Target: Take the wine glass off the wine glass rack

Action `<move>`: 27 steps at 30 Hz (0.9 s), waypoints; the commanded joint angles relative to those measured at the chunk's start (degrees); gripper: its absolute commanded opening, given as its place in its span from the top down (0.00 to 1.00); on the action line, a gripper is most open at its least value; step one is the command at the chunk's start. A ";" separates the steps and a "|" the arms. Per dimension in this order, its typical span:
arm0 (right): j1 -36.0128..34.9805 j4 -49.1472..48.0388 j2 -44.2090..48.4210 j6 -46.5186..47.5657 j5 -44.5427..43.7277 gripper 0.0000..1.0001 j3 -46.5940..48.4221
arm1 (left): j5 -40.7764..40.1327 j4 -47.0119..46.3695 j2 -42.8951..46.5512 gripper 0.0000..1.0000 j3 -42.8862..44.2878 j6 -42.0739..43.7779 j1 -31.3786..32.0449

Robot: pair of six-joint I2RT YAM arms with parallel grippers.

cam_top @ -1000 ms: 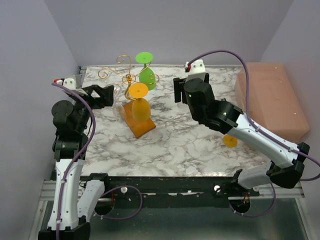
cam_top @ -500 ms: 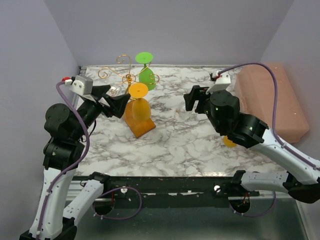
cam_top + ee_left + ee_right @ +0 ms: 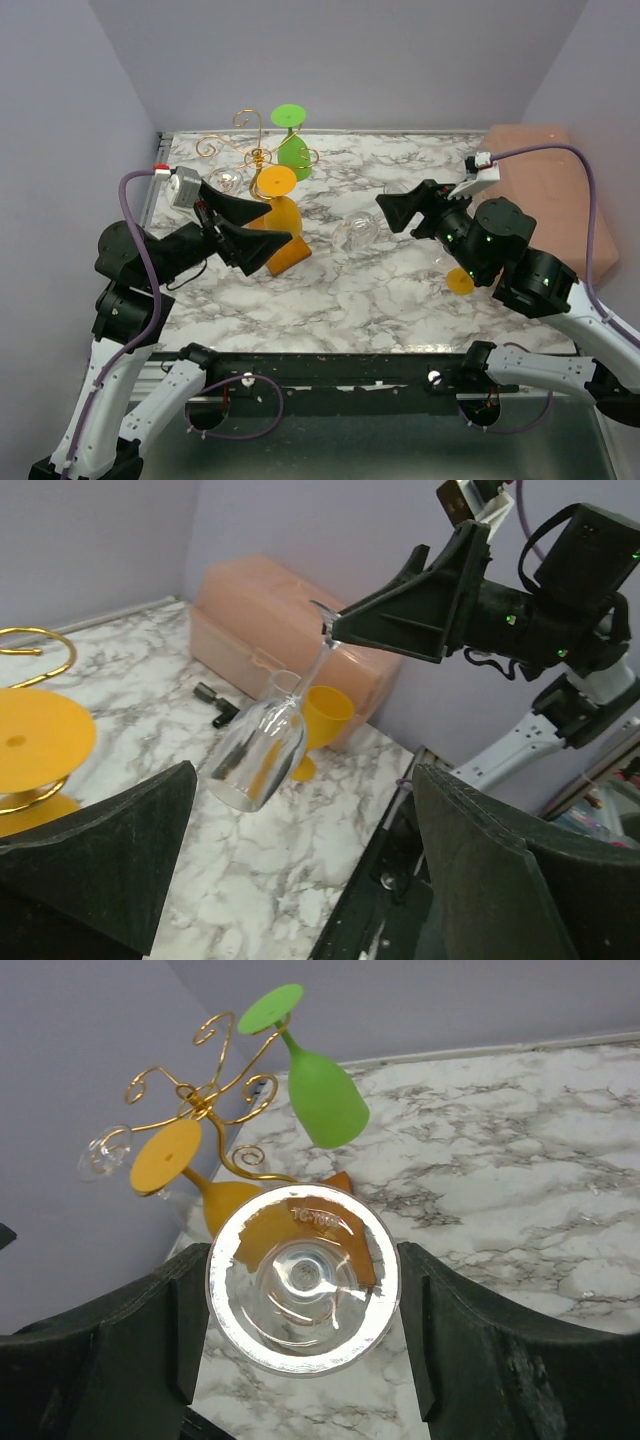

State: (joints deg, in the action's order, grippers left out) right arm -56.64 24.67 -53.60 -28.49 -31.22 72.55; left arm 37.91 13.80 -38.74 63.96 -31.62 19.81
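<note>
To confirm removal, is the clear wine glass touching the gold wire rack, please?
Apart. The left wrist view shows marble between the clear wine glass, held by the right tool, and the gold wire rack.

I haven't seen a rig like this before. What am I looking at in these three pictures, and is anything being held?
Two robot arms are bolted to the near edge of a marble table. One picture looks down from above and behind them. The other two come from a camera on each wrist, so the dark shapes at their edges are that arm's own fingers. At the back stands the wine glass rack, a gold wire stand carrying a green glass, an orange glass and a clear one. The right claw grips a clear wine glass by its foot, off the rack. The left claw is open and empty. Another orange glass sits near a pink box.
</note>
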 commanded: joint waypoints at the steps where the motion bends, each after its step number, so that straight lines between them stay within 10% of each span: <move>1: -0.23 -5.31 1.44 -3.42 4.23 0.32 1.04 | 4.00 -8.57 1.37 0.07 -2.79 -9.36 2.12; 27: -0.26 -18.22 3.00 -10.62 15.22 0.33 4.30 | 0.11 -25.23 4.87 0.08 -16.65 -22.41 5.24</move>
State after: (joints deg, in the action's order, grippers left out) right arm -56.64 12.05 -50.65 -36.97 -19.92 73.84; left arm 38.20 -6.66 -33.63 48.07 -51.53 24.88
